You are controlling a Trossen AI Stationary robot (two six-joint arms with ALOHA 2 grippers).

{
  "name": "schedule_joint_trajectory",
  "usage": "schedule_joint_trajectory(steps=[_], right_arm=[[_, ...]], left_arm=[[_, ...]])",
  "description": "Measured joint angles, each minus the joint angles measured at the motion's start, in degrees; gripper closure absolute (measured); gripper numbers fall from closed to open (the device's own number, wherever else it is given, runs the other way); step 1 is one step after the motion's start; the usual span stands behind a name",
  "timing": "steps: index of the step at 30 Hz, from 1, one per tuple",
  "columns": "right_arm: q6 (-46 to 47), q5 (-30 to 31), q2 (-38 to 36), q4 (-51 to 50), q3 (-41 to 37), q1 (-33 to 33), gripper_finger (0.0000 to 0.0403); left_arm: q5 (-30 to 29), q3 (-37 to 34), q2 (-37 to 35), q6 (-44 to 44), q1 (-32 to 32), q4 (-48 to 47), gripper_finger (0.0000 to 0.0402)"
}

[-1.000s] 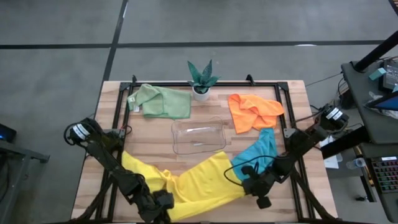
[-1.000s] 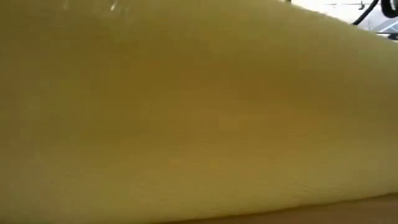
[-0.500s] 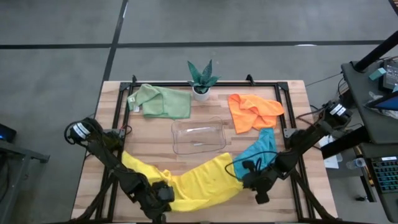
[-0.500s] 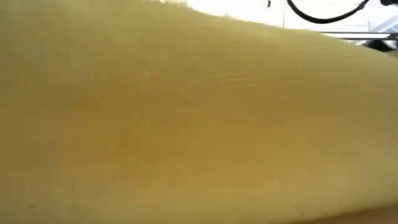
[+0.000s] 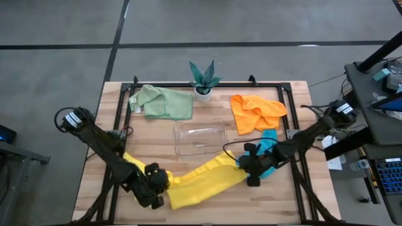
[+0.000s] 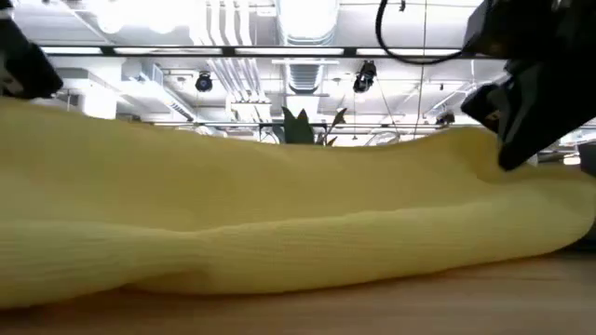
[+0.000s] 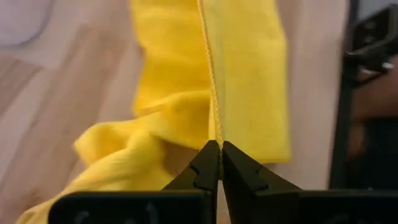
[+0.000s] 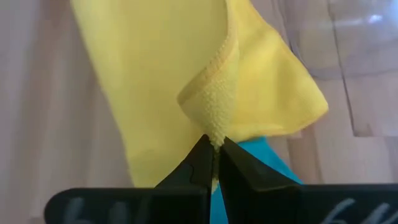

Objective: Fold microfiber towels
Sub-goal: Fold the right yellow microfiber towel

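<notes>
sagging yellow towel (image 5: 200, 182), pinched both ends

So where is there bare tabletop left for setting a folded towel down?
Bare wood shows between the pale green cloth and the left arm, and along the front edge right of the long yellow cloth. The middle is crowded: clear plastic tray, orange cloth, teal cloth.

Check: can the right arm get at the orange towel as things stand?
Probably not yet. The right gripper is shut on the yellow towel, shared with the left gripper. The orange towel lies uncovered nearby, path clear once released.
</notes>
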Motion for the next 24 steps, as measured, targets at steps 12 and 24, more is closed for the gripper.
schedule_joint_trajectory(steps=[12, 24], right_arm=[[0.73, 2.91, 5.04, 0.53, -0.03, -1.99, 0.0390], [1.03, 3.03, 1.32, 0.15, 0.90, -2.15, 0.0289]], left_arm=[[-4.72, -4.76, 0.29, -6.99, 1.87, 0.58, 0.0401], [-4.43, -4.89, -4.62, -5.99, 2.08, -1.27, 0.0314]])
